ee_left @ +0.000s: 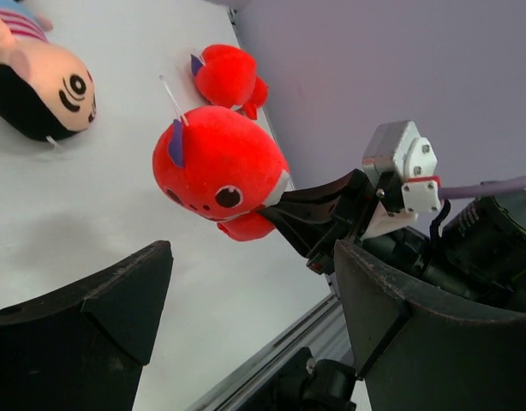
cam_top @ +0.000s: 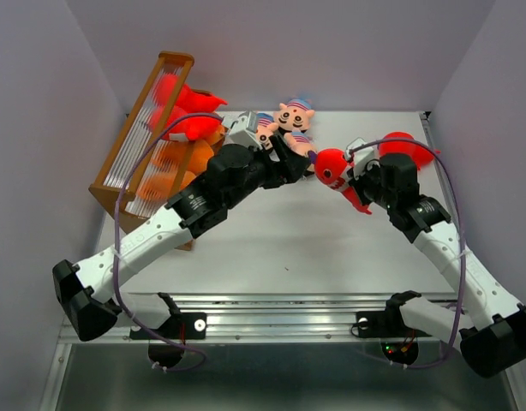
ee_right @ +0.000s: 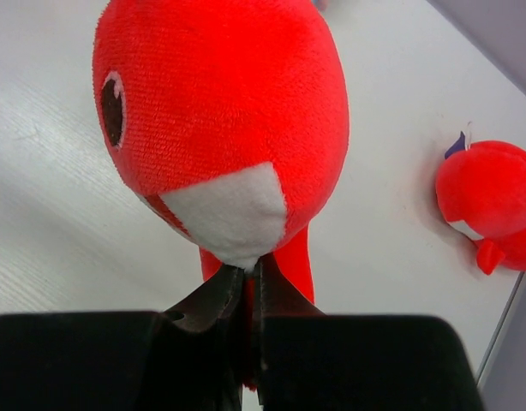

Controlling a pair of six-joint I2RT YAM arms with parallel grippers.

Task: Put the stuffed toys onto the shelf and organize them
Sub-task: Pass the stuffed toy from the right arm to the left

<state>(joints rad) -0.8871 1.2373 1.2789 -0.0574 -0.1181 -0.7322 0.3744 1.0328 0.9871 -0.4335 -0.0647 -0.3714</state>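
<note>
We see the shelf [cam_top: 130, 163] at the upper left of the overhead frame. Shelved red toys [cam_top: 179, 94] fill its upper end and orange toys [cam_top: 170, 169] show through the slats lower down. Three doll heads [cam_top: 295, 114] cluster at top centre on the worktop [cam_top: 271, 248], just beyond the tip of the left arm.

The right claw [ee_right: 248, 287] is pinched tight on the red toy [ee_right: 220, 120]. In its own wrist view the two fingers meet at the narrow part under the white patch, and the toy's round body fills the top of the frame. Overhead, this toy hangs at centre frame, between the two arms. In the left wrist view it sits centre frame with its shadow on the worktop beneath it, so we read it as lifted clear.

The left claw [ee_left: 253, 282] stands wide, with nothing between its fingers [ee_left: 92, 325]. They frame the bottom corners of that view, and the red toy sits above the gap without touching either one.

A spare red toy [ee_right: 490, 201] lies on the worktop at the right edge of the right wrist view, well apart from the held one. Overhead it shows at upper right, partly behind the right arm.
</note>
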